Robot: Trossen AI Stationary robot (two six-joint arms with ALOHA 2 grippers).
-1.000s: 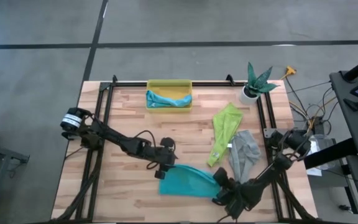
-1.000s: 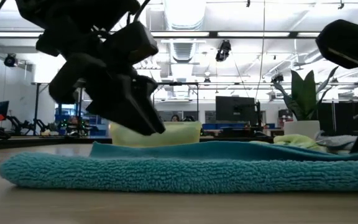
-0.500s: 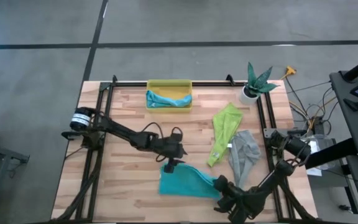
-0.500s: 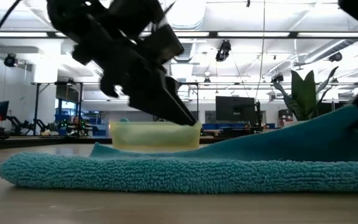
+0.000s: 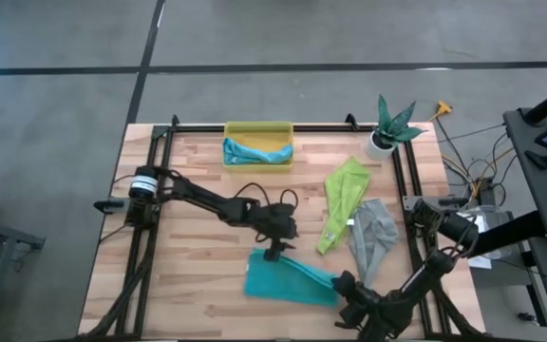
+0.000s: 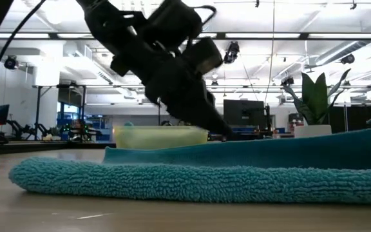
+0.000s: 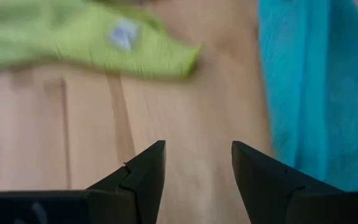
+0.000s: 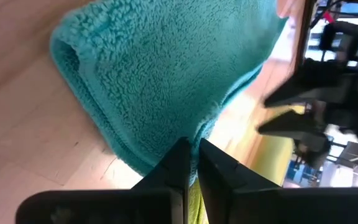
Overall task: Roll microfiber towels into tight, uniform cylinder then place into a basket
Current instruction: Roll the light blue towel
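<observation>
A teal towel [image 5: 288, 280] lies folded over near the table's front, its fold [image 8: 67, 53] along the near long edge. My right gripper [image 5: 343, 287] is shut on the towel's right end. My left gripper [image 5: 275, 250] hovers open over bare wood just beyond the towel's far edge, with nothing between its fingers [image 7: 143, 177]. A lime green towel [image 5: 342, 201] and a grey towel [image 5: 373, 237] lie crumpled at the right. The yellow basket [image 5: 258, 128] stands at the far edge with a light blue towel [image 5: 254, 152] in it. My right gripper pinches the teal towel's right-end edge [image 8: 194, 130] between its two fingers, coming in slanting down from the table's near right. Whether it has one layer or several I cannot tell. That end is raised off the table [image 6: 340, 145]; the rest of the towel lies on the wood.
A white pot with a green plant [image 5: 387, 128] stands at the far right corner. A black rail frame [image 5: 254, 126] runs round the tabletop. Bare wood [image 5: 188, 275] shows left of the teal towel.
My left gripper has travelled toward the table's right, along the teal towel's far edge, staying open. My right gripper has drawn toward the near right edge with the towel's right end, raising the upper layer off the lower one. The towel's left end has stayed on the table.
</observation>
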